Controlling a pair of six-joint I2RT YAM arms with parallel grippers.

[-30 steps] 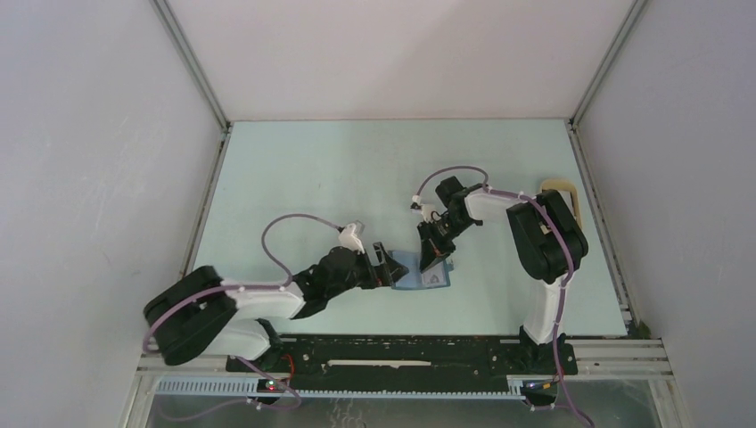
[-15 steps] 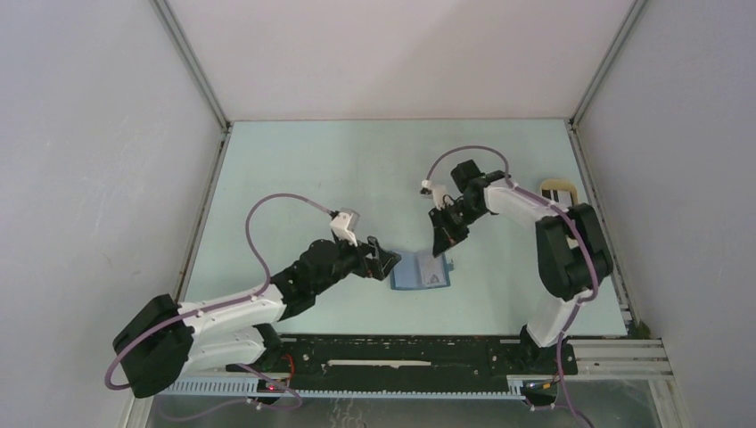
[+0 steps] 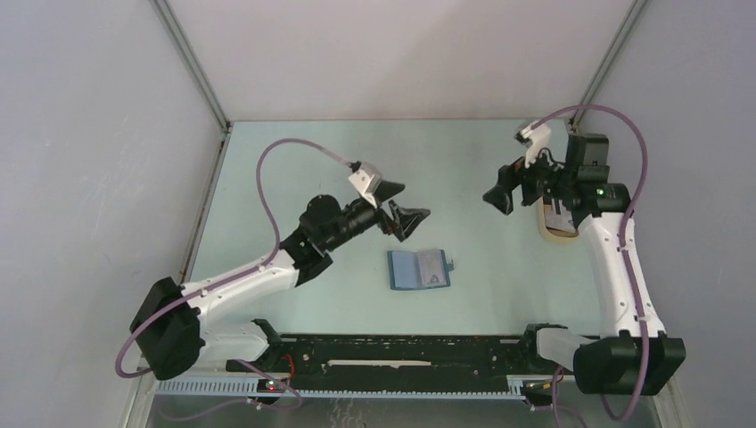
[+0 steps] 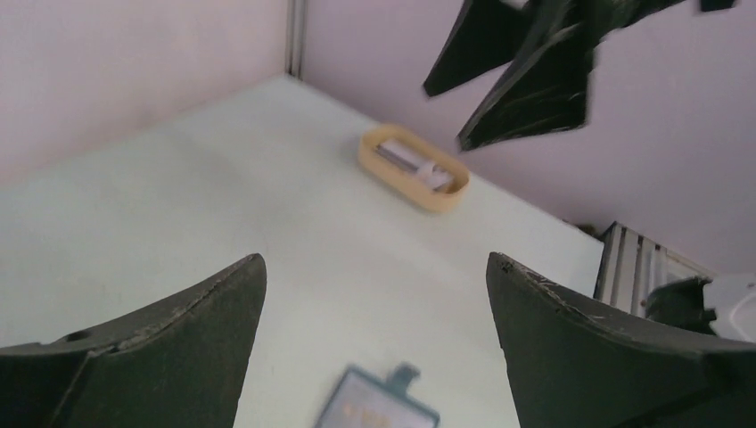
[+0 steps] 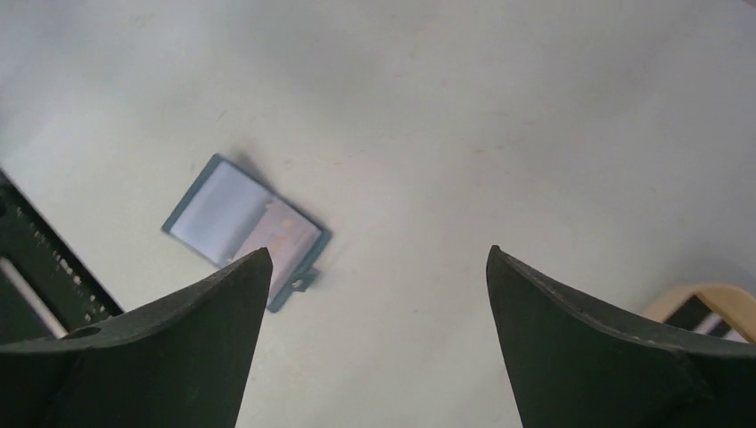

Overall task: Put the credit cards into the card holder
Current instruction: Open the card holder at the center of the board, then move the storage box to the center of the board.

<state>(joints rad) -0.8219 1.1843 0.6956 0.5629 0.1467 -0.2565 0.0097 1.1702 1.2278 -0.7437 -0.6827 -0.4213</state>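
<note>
The teal-blue card holder (image 3: 419, 268) lies open and flat on the table, with a pale card (image 3: 432, 270) on its right half. It also shows in the left wrist view, card holder (image 4: 379, 406), and in the right wrist view, card holder (image 5: 245, 230). More credit cards (image 3: 559, 214) lie in the beige oval tray (image 3: 546, 231) at the right. My left gripper (image 3: 403, 207) hangs open and empty above and behind the holder. My right gripper (image 3: 505, 187) is open and empty in the air just left of the tray.
The tray (image 4: 414, 167) sits close to the right wall, and its corner (image 5: 704, 299) shows in the right wrist view. The black base rail (image 3: 401, 352) runs along the near edge. Grey walls close in the table on three sides.
The right gripper has opened, risen and swung right from the card holder towards the tray. The left gripper has lifted up and back from the holder's left edge.
</note>
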